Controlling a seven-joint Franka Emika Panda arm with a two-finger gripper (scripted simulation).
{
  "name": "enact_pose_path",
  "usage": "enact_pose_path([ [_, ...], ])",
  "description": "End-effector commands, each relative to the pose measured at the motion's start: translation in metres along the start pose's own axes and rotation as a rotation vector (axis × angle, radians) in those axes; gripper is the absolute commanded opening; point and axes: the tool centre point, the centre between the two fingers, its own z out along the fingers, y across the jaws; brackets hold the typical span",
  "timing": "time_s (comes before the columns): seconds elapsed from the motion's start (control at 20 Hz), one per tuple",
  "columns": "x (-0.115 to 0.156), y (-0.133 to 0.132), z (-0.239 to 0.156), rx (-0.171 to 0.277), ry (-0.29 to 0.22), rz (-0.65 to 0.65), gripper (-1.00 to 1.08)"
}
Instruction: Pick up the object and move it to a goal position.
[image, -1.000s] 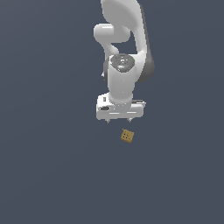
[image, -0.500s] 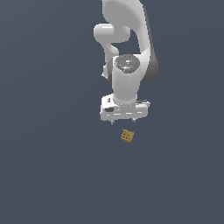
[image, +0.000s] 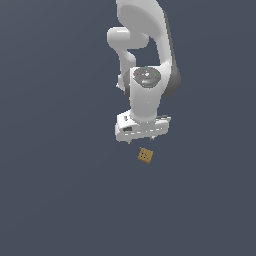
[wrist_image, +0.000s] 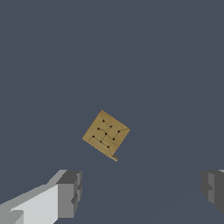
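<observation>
Not much done yet: the object (image: 145, 155) sits on the floor just below centre of the exterior view, untouched. The gripper (image: 142, 138) hangs right above it, fingers (wrist_image: 69, 192) spread wide, so grabbing and carrying to the goal are all left.

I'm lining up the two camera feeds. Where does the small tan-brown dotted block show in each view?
Exterior view: the block lies just below the white gripper, near the picture's middle, apart from it.
Wrist view: the block sits mid-picture, turned like a diamond, beyond the open fingers, untouched.
Shared landmark: the gripper, whose fingers frame the block in the wrist view.
</observation>
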Motion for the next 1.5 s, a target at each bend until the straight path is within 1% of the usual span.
enact_pose_path([
  [0.0, 0.000, -0.001, 0.005, -0.003, -0.002, -0.050, 1.00],
  [0.25, 0.001, -0.003, 0.018, -0.010, -0.005, -0.182, 1.00],
  [1.1, 0.003, -0.018, 0.068, -0.022, -0.017, -0.718, 1.00],
  [1.45, 0.003, -0.023, 0.082, -0.021, -0.018, -0.883, 1.00],
])
